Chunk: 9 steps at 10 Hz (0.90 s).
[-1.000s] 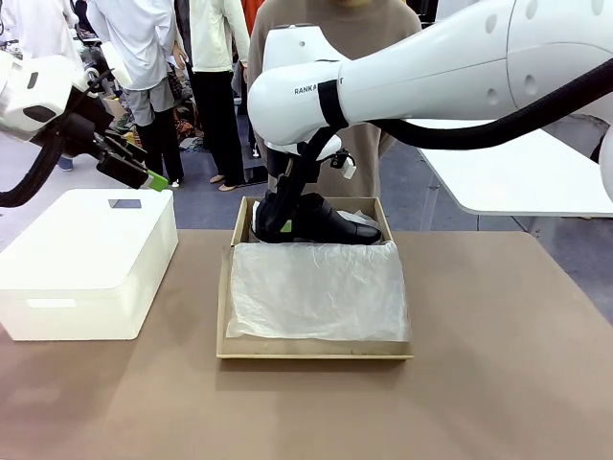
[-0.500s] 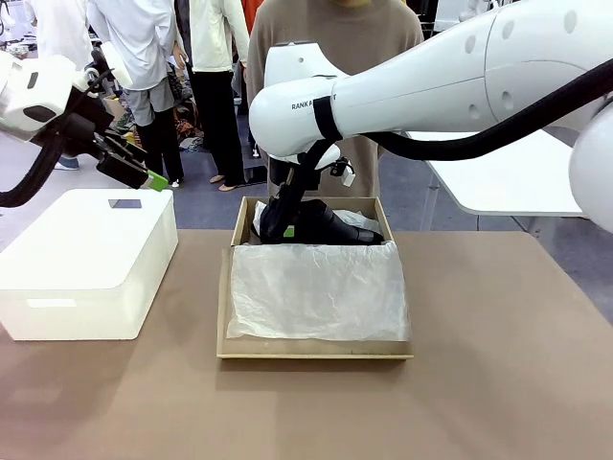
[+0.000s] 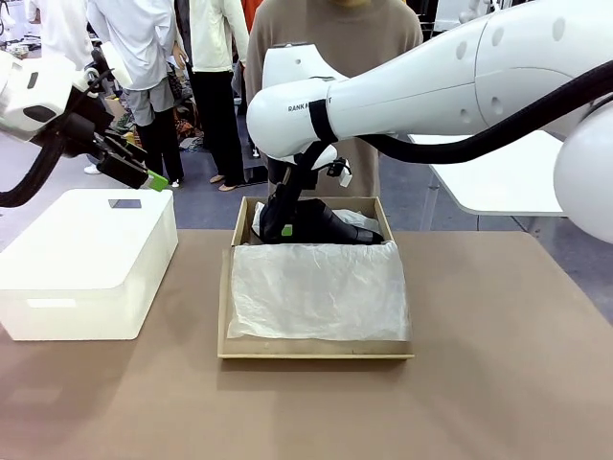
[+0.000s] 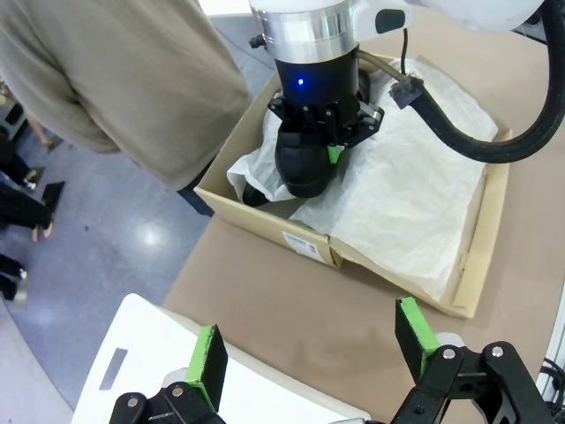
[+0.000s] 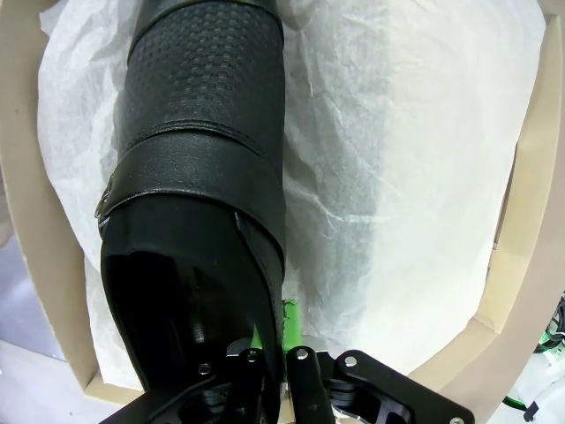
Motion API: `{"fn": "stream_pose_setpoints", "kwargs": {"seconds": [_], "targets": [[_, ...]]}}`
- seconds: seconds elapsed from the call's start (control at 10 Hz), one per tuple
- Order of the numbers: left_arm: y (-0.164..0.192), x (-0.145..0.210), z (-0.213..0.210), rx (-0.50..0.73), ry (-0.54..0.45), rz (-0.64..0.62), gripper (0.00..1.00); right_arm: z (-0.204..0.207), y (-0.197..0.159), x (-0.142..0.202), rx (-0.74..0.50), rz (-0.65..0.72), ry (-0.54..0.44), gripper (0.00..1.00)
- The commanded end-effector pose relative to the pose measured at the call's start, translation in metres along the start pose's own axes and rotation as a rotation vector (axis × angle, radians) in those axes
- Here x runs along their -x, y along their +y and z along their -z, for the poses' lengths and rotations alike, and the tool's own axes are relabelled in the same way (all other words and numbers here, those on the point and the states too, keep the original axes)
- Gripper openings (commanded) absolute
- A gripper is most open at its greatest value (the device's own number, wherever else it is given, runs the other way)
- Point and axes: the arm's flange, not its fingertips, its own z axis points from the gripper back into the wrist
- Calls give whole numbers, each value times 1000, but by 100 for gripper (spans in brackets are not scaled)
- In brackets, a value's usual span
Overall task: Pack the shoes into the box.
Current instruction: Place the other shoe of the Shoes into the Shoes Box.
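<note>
One glossy black shoe [image 3: 335,222] lies toe to the right in the far part of the tan box [image 3: 222,316], on white tissue paper [image 3: 316,287]. My right gripper [image 3: 285,226] reaches in from above and is shut on the shoe's heel rim. The right wrist view has the shoe [image 5: 203,132] running away from the right gripper [image 5: 269,349], strap across it, tissue beside it and the box wall [image 5: 523,221] at the right. My left gripper [image 3: 153,179] hangs open over the white box, holding nothing. From the left wrist, its open left gripper [image 4: 311,344] faces the shoe [image 4: 305,172] and box [image 4: 265,225].
A white rectangular box [image 3: 86,259] stands at the table's left, under my left arm. A person in a tan top [image 3: 335,38] stands right behind the shoebox at the far edge. Bare brown table [image 3: 498,364] stretches to the right and front.
My right arm has sunk slightly, setting the shoe a little lower in the box. The left arm has stayed put.
</note>
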Motion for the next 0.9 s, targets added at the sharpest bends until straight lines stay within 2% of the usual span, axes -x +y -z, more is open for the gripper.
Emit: {"fn": "stream_pose_setpoints", "kwargs": {"seconds": [0.0, 0.6, 0.8], "targets": [[0, 0, 1, 4, -13, -2, 100, -1, 1, 7, 1, 19, -23, 0], [0, 0, 1, 4, -13, -2, 100, -5, -6, 11, 49, 2, -20, 0], [0, 0, 1, 4, -13, -2, 100, -8, -8, 13, 68, 12, 1, 40]]}}
